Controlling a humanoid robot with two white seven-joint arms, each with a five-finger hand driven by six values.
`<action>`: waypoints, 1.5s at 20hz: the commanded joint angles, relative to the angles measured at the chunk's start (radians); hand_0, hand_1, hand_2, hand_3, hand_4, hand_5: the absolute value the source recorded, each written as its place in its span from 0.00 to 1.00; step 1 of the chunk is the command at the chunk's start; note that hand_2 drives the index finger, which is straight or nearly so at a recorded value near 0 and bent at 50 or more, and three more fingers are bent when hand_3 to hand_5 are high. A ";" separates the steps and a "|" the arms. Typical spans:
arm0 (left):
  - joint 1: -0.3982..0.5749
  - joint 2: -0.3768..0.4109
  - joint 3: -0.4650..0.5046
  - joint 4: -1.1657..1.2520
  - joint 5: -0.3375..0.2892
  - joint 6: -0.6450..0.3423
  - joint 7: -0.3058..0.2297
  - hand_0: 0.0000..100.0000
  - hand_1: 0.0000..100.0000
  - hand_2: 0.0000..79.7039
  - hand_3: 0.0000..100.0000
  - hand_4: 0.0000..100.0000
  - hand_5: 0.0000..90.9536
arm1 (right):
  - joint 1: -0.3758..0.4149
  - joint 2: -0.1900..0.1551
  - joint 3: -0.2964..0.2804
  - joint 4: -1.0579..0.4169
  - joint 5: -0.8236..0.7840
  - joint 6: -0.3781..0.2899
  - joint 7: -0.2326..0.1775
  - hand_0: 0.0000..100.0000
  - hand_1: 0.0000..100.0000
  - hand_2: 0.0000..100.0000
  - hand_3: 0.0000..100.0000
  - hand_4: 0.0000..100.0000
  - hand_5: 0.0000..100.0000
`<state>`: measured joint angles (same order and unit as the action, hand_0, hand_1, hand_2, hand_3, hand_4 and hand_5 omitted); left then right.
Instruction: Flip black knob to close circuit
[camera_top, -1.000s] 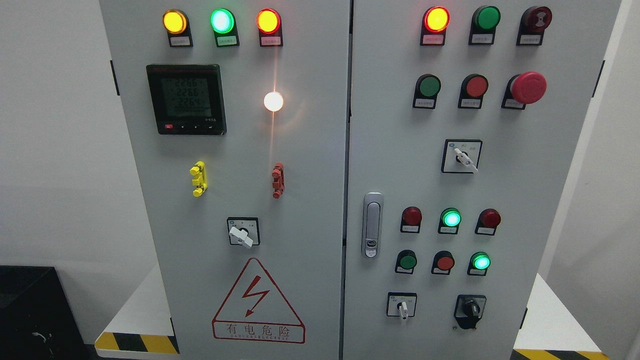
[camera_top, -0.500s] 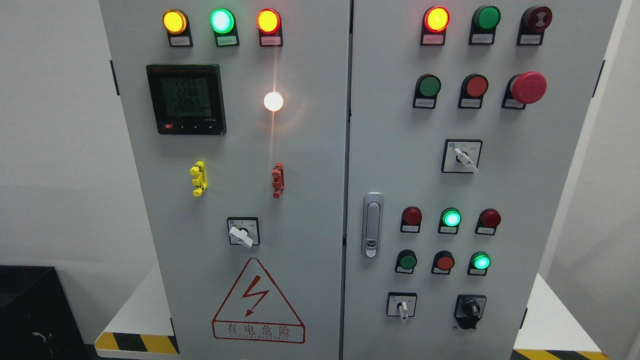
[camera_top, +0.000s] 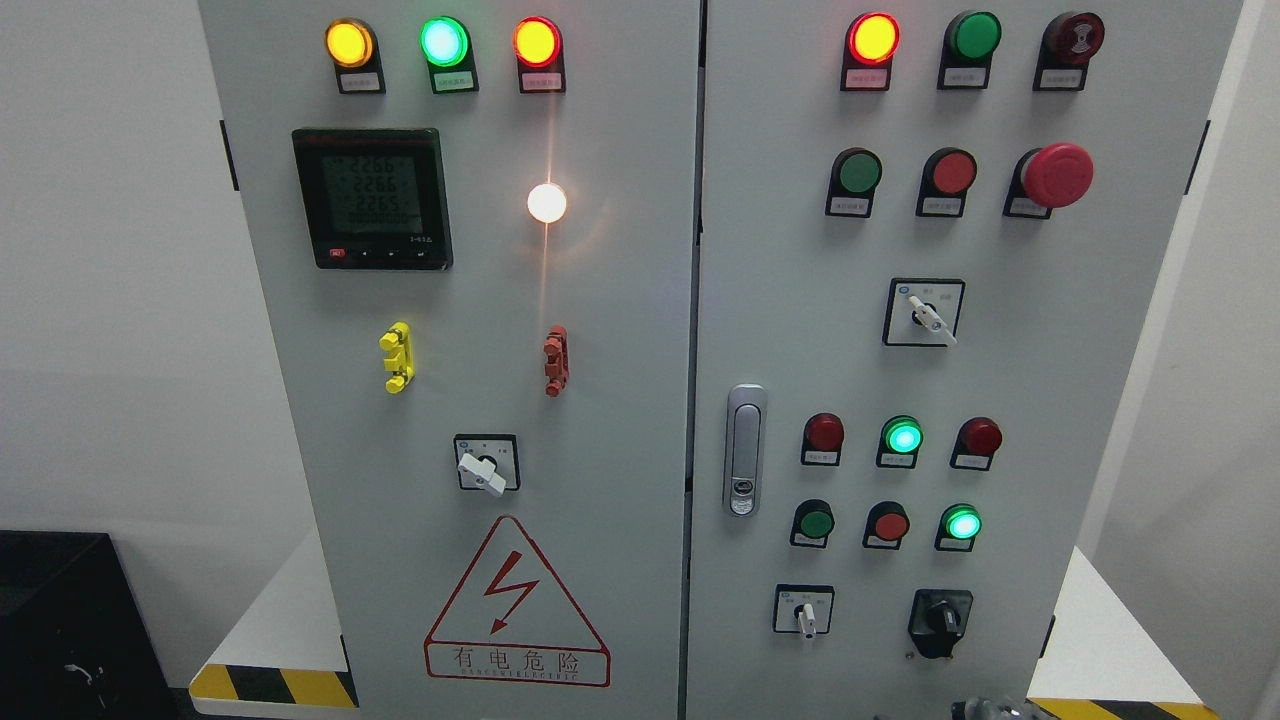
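Cabinet: a tall grey two-door control cabinet (camera_top: 620, 300) fills the view, its doors meeting at a vertical seam just right of centre.
Black knob: the black knob (camera_top: 941, 620) sits on the right door at about 5 o'clock in the view, its bar standing close to upright; nothing is touching it.
Neighbouring switch: a white selector switch (camera_top: 805, 612) lies at 9 o'clock from the knob, on the same row.
Robot hand: a sliver of grey and silver hardware (camera_top: 985, 709) pokes in at the bottom edge, at 5 o'clock from the knob and apart from it; so little shows that I cannot tell whose arm it is or how its fingers are set.
Lamps: a lit green lamp (camera_top: 962, 523) glows at 12 o'clock from the knob, and a red mushroom button (camera_top: 1056, 175) juts out high on the right door.
Left door: a digital meter (camera_top: 372, 197) with lit figures at 10 o'clock, a glaring white lamp (camera_top: 546, 203) beside it, and a red warning triangle (camera_top: 517, 605) low down.
Latch: a silver door handle (camera_top: 743, 449) stands just right of the seam.
Room: pale plain walls (camera_top: 120, 280) on both sides, a white plinth with yellow-and-black hazard stripes (camera_top: 272, 685) under the cabinet, and a black box (camera_top: 60, 620) at 8 o'clock.
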<state>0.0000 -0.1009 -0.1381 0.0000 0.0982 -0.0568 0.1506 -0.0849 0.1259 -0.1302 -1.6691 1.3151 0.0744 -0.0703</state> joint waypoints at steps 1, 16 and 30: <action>0.023 0.001 0.000 -0.029 0.000 0.000 0.000 0.12 0.56 0.00 0.00 0.00 0.00 | -0.047 -0.003 -0.006 0.006 0.004 0.011 0.003 0.00 0.00 0.97 1.00 0.98 0.96; 0.023 0.000 0.000 -0.029 0.000 0.000 0.000 0.12 0.56 0.00 0.00 0.00 0.00 | -0.110 -0.012 -0.058 0.046 0.006 0.025 0.037 0.00 0.00 0.97 1.00 0.97 0.95; 0.023 0.000 0.000 -0.029 0.000 0.000 0.000 0.12 0.56 0.00 0.00 0.00 0.00 | -0.130 -0.015 -0.075 0.066 0.007 0.027 0.035 0.00 0.00 0.96 1.00 0.97 0.95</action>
<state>0.0000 -0.1007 -0.1381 0.0000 0.0982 -0.0568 0.1507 -0.2051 0.1138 -0.1884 -1.6221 1.3205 0.1007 -0.0340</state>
